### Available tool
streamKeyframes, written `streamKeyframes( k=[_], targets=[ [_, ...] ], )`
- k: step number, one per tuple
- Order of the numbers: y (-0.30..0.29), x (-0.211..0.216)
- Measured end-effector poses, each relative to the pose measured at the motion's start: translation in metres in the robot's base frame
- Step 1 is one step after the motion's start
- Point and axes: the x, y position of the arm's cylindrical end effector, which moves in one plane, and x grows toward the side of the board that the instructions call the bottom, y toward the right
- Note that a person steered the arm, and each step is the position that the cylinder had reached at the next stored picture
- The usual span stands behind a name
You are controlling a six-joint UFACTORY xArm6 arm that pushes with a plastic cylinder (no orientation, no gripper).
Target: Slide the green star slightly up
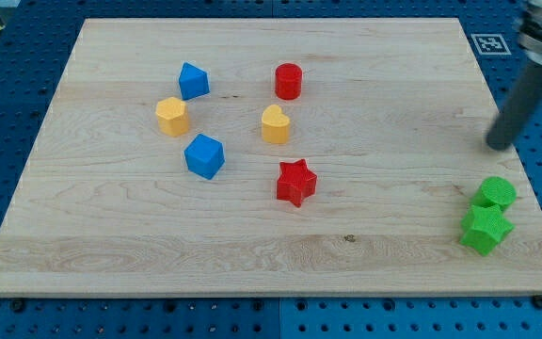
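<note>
The green star (pixel 485 229) lies near the board's right edge, low in the view. A green round block (pixel 495 193) touches it just above. My tip (pixel 499 145) is the lower end of a dark, blurred rod coming down from the view's top right. It stands above both green blocks, a short gap from the round one, close to the board's right edge.
On the wooden board (pixel 365 254): a red star (pixel 295 182), a red cylinder (pixel 289 81), a yellow heart (pixel 274 124), a yellow hexagon (pixel 171 116), a blue cube (pixel 204 155) and a blue pentagon-like block (pixel 193 81), the last three left of centre.
</note>
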Motion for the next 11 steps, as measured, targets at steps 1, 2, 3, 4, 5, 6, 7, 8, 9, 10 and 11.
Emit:
streamKeyframes(
  k=[1, 2, 3, 4, 5, 6, 7, 8, 9, 10, 11],
  targets=[
    [0.023, 0.065],
    [0.009, 0.127],
    [-0.048, 0.145],
    [-0.059, 0.149],
    [-0.060, 0.138],
    [-0.059, 0.126],
    [-0.059, 0.112],
    [-0.059, 0.099],
    [-0.061, 0.090],
    [-0.073, 0.082],
    [-0.089, 0.071]
  ],
)
